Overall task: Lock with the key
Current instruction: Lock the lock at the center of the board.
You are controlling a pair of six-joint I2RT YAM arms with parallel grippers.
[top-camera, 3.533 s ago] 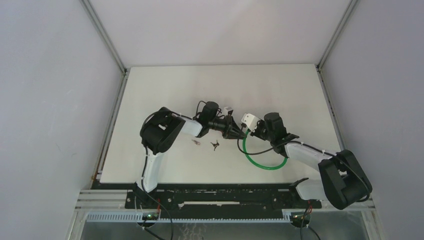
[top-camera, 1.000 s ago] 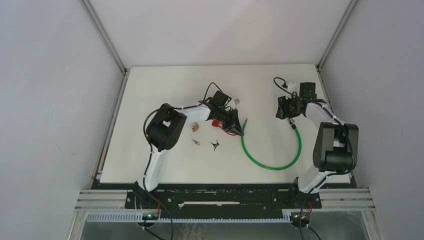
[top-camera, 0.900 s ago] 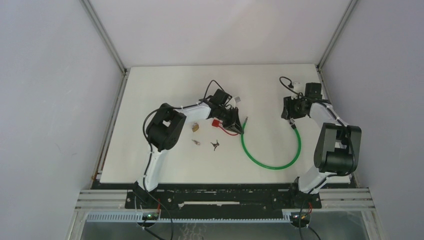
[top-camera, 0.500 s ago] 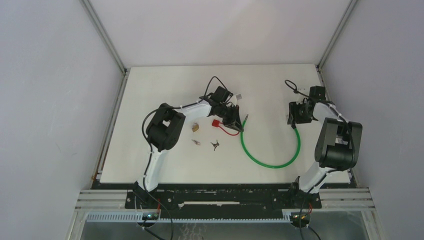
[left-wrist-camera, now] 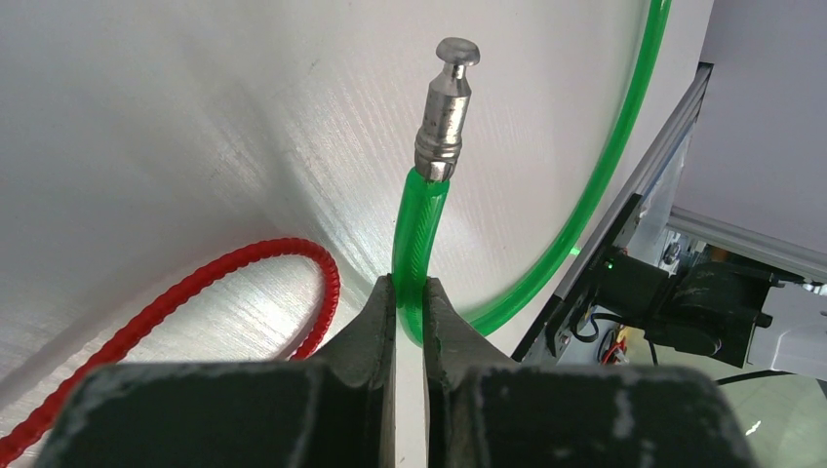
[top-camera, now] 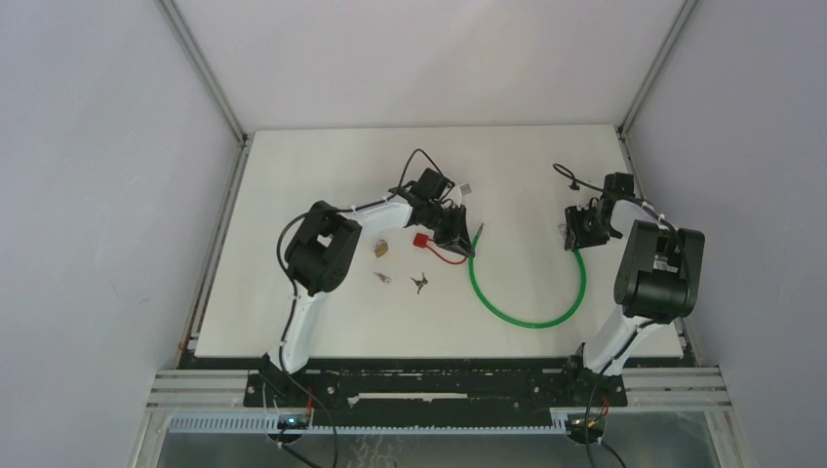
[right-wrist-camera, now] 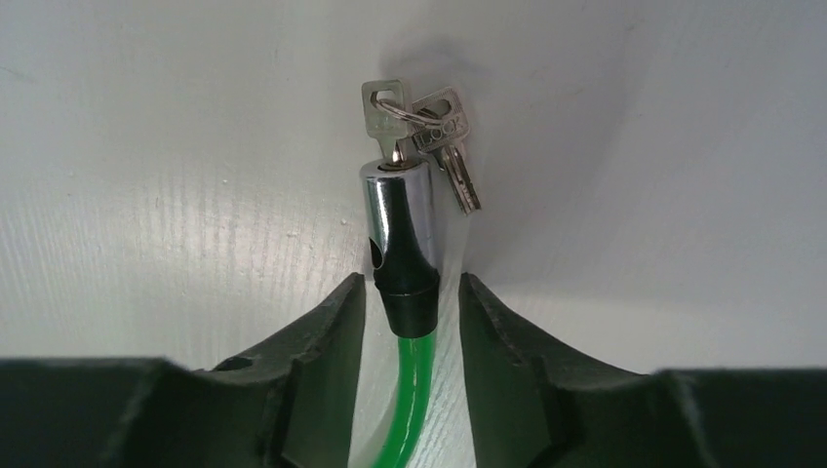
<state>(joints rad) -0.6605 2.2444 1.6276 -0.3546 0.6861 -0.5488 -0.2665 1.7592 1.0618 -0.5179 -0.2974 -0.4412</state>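
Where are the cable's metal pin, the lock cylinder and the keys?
metal pin (left-wrist-camera: 445, 112): left wrist view, on its shaft below the knob.
lock cylinder (right-wrist-camera: 395, 219): right wrist view, on the chrome barrel.
keys (right-wrist-camera: 441, 122): right wrist view, on the spare key's head.

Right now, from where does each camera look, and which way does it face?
Top external: above and behind the arms, looking down at the table; left arm and right arm show.
Left wrist: on the left arm, looking along the left fingers, shut on the green cable below its metal pin.
Right wrist: on the right arm, looking along the right fingers, either side of the lock barrel with keys.
Shared: all three show the green cable.
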